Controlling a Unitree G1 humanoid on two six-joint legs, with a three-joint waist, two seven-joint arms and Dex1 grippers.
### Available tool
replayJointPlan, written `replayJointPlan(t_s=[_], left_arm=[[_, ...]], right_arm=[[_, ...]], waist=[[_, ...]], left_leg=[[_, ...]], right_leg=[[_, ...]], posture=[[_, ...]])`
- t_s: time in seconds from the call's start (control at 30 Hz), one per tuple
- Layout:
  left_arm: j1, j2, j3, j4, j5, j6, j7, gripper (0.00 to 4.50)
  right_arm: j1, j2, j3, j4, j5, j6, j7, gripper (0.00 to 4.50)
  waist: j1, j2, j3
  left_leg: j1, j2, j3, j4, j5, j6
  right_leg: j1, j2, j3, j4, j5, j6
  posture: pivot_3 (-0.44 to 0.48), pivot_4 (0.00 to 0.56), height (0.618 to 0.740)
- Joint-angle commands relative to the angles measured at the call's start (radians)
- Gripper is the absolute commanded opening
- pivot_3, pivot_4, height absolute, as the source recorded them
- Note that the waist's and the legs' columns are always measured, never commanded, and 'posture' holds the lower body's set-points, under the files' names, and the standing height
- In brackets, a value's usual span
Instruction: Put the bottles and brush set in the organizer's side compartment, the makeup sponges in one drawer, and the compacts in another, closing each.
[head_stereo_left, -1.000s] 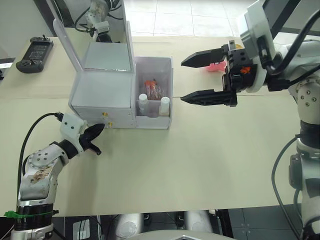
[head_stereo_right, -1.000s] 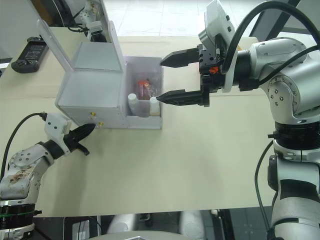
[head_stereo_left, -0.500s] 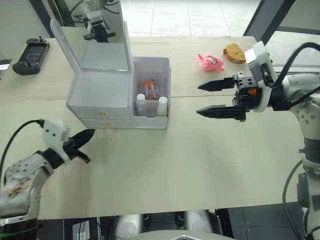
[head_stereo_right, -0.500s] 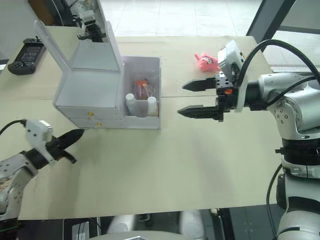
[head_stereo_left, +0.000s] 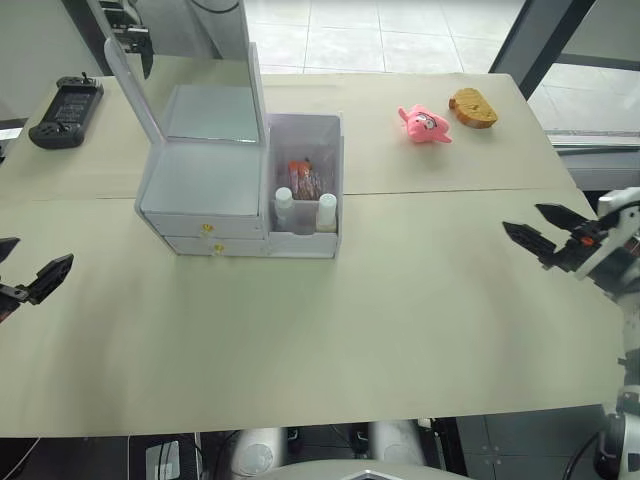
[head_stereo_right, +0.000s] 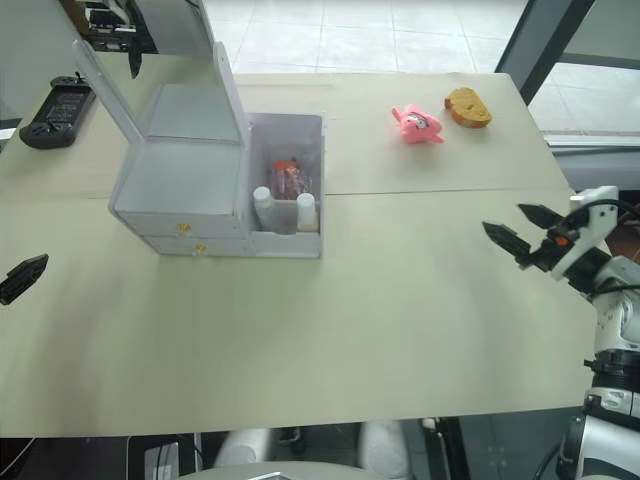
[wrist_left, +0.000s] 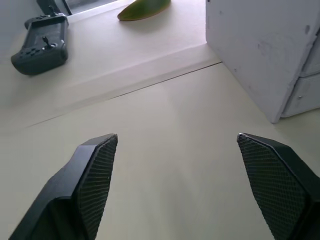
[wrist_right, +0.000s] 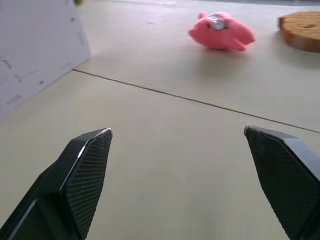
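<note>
The organizer (head_stereo_left: 215, 190) stands on the bench (head_stereo_left: 380, 300) with its mirror lid up and both gold-knobbed drawers pushed in; the two white-capped bottles (head_stereo_left: 304, 210) stand at the front of the side compartment (head_stereo_left: 306, 180) with the brush set (head_stereo_left: 304, 178) upright just behind them. The left tool (head_stereo_left: 25, 280) hangs released at the bench's left edge, well apart from the organizer; the right tool (head_stereo_left: 545, 232) hangs released near the right edge; a pink plush toy (head_stereo_left: 424, 125) and a brown round thing (head_stereo_left: 471, 108) lie at the far side, and a black controller (head_stereo_left: 62, 100) at the far left.
</note>
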Motion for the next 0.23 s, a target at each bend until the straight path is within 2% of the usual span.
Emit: replayJointPlan(t_s=[0.03,0.23], left_arm=[[-0.017,0.016,-0.021,0.009,0.058,-0.033,0.052,4.48],[-0.022,-0.003,-0.033,-0.029,0.039,-0.016,0.051,4.48]], right_arm=[[0.016,0.032,-0.044,-0.066,-0.004,-0.114,-0.048,4.5],[0.023,0.074,-0.005,-0.173,0.003,-0.082,-0.076,4.5]], waist=[[-0.01,0.0,0.0],[-0.025,0.0,0.0]], left_leg=[[0.001,0.0,0.0,-0.001,0.0,-0.001],[0.002,0.001,0.0,-0.004,0.001,-0.002]], right_leg=[[0.0,0.0,0.001,0.0,0.0,0.0],[-0.001,0.001,0.002,0.001,0.0,0.0]], posture=[[0.0,0.15,0.74],[0.0,0.15,0.74]])
